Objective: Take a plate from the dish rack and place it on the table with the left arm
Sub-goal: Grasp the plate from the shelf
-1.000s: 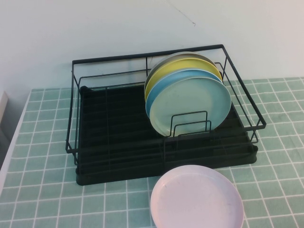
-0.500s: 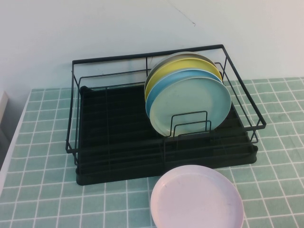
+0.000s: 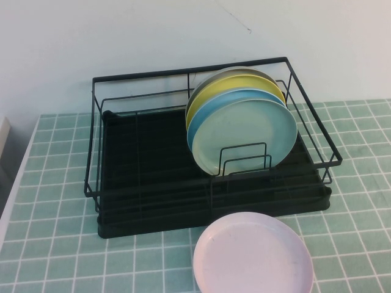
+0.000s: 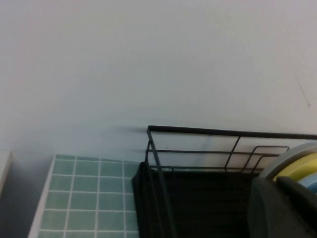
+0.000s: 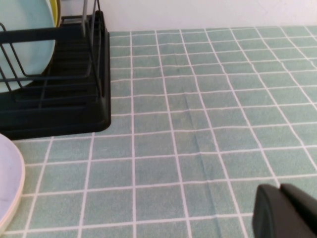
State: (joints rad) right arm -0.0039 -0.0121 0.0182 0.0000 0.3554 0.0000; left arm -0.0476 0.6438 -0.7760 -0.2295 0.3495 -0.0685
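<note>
The pale mint-green plate [image 3: 244,137] stands upright at the front of a stack in the right half of the black wire dish rack [image 3: 140,177]. It also shows in the right wrist view [image 5: 25,34]. Neither arm shows in the high view. My left gripper [image 4: 275,184] is shut and empty, raised high in front of the rack, apart from the plates. My right gripper [image 5: 280,191] is shut and empty, low over the teal tiled table [image 5: 198,99] to the right of the rack [image 5: 74,99].
Behind the mint plate stand a sky-blue plate [image 3: 211,110], a yellow plate [image 3: 208,94] and a grey plate [image 3: 232,71]. A pale pink plate [image 3: 253,256] lies flat on the table [image 3: 55,244] in front of the rack. A white wall stands behind.
</note>
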